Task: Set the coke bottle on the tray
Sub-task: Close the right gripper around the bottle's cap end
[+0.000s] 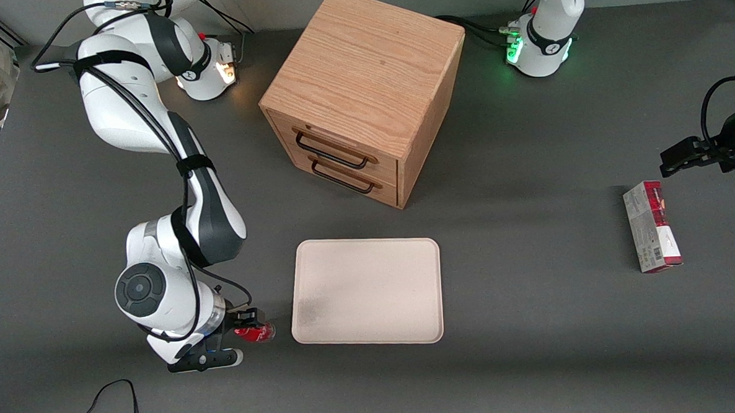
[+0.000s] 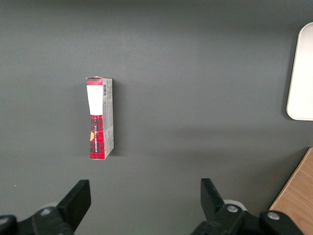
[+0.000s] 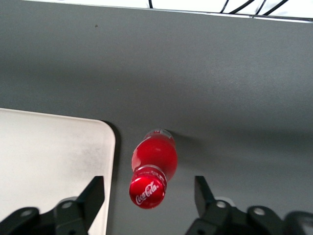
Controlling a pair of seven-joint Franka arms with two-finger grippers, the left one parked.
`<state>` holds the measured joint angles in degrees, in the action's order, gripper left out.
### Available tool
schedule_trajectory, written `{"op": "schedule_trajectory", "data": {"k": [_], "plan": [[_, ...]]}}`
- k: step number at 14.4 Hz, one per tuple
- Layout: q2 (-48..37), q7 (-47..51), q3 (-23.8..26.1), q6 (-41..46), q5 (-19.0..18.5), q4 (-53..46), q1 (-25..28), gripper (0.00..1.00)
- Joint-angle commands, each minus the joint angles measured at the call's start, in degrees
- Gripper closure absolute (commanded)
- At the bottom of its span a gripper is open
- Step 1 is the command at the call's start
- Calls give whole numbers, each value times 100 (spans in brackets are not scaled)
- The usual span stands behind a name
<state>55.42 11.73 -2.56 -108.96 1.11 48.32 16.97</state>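
The coke bottle (image 3: 152, 169) stands upright on the dark table, its shiny red cap facing my wrist camera. In the front view the coke bottle (image 1: 256, 333) stands just off the tray's edge that faces the working arm's end. My gripper (image 3: 149, 193) hangs above it, open, with a finger on each side of the cap and not touching it. In the front view the gripper (image 1: 247, 326) hides most of the bottle. The cream-beige tray (image 1: 366, 291) lies flat and bare, with a faint grey smudge near the bottle. A rounded corner of the tray (image 3: 54, 161) shows beside the bottle.
The wooden two-drawer cabinet (image 1: 362, 95) stands farther from the front camera than the tray. A red-and-grey carton (image 1: 652, 226) lies toward the parked arm's end of the table, and this carton (image 2: 100, 118) also shows in the left wrist view. A black cable (image 1: 112, 401) loops near the table's front edge.
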Motion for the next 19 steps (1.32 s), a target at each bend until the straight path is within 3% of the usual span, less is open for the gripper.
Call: {"op": "schedule_trajectory", "data": {"k": [1,11,14,19], "plan": [[118,110,45,24,-84,-226,-18,100],[100,234,45,120,-84,-218,0,100],[-22,225,45,803,-76,-226,0,100],[-1031,-195,115,2551,-32,-226,-132,100]]}}
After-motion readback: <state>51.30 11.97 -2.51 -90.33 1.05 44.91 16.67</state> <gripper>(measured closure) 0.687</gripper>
